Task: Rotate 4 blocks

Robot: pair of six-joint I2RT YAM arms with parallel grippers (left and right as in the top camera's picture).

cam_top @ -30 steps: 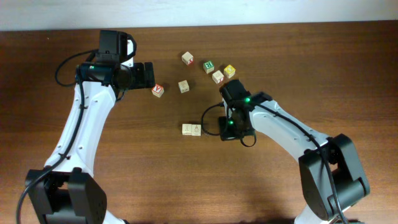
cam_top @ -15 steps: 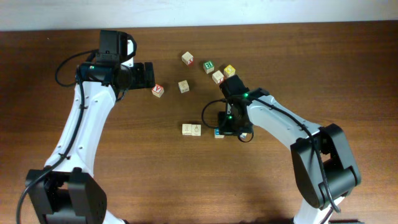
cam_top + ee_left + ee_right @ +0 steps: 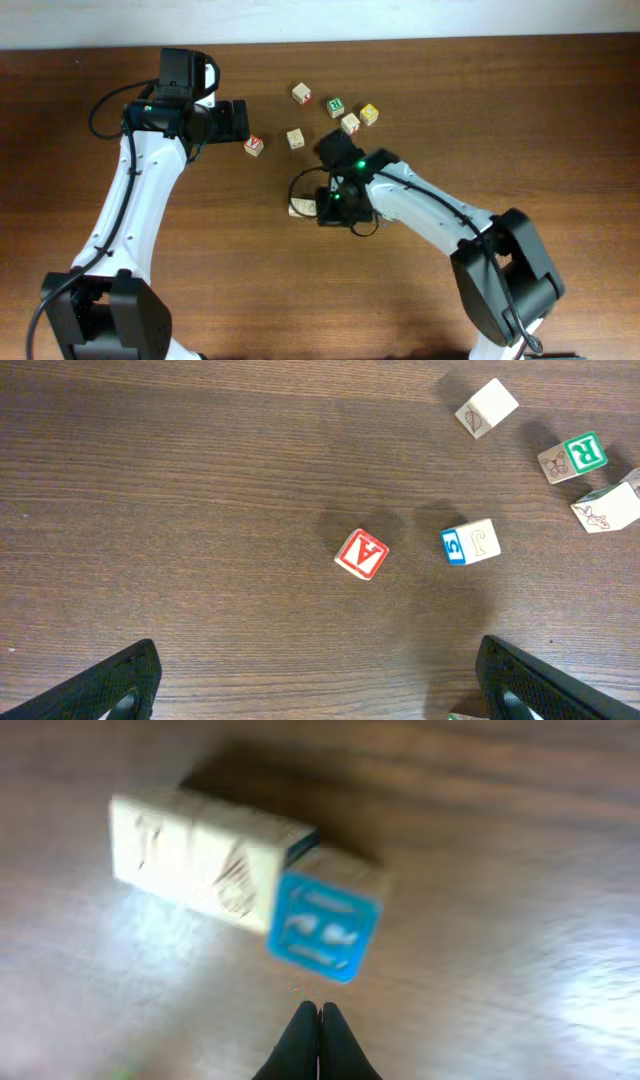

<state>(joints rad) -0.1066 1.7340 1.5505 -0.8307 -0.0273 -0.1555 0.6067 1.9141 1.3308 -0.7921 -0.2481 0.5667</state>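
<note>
Now right hand, pinched shut, has nudged blue-faced block against beige pair; left hand wide

Red cube "A", green cube "R"

overhead: top-down, far | left wrist: down | right wrist: close, blue block

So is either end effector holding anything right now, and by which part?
Nothing is held: the left end effector stands open, empty; right end effector is shut on nothing, near the blue-faced block.
</note>
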